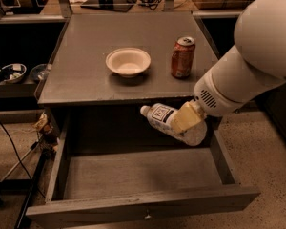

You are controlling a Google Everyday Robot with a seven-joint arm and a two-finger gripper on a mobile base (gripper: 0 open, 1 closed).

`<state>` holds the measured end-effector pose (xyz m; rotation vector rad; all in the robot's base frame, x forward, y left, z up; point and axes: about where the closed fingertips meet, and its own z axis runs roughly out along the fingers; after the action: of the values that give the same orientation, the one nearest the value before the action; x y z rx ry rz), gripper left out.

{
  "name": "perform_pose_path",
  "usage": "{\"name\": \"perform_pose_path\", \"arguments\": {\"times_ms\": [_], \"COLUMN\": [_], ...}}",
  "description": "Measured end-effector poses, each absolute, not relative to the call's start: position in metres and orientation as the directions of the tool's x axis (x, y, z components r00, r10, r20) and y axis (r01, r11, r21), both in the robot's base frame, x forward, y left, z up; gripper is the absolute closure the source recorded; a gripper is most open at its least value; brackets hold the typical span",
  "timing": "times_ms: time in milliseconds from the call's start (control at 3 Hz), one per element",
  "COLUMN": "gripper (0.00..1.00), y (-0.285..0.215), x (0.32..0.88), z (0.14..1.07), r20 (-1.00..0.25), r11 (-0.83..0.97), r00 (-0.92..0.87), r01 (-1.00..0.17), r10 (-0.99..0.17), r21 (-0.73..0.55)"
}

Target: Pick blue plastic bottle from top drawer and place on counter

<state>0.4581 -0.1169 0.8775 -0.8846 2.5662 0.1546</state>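
The blue plastic bottle (pixel 163 117), clear with a white cap and white label, lies tilted in my gripper (pixel 185 119), cap pointing left. The gripper is shut on it and holds it in the air above the open top drawer (pixel 138 173), just below the counter's front edge. The drawer's grey floor is bare. The counter (pixel 86 70) is the grey cabinet top behind and above the bottle. My big white arm (pixel 248 66) comes in from the right.
A white bowl (pixel 128 61) sits mid-counter and a red-orange soda can (pixel 182 57) stands to its right near the right edge. A small knob (pixel 146 216) is on the drawer front. Cables and a stand are at the left (pixel 24 166).
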Motion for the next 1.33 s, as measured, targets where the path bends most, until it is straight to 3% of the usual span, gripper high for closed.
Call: {"name": "perform_pose_path", "arguments": {"times_ms": [1000, 1333], "gripper": [1.0, 1.0], "y": [-0.124, -0.113], "x": [0.434, 0.45], "z": [0.902, 0.905], "r20": [-0.426, -0.452], "r11": [0.793, 0.776], "r00": [-0.702, -0.677], "r01": [-0.606, -0.629], "r10": [-0.57, -0.58], "r21": [-0.063, -0.053]}}
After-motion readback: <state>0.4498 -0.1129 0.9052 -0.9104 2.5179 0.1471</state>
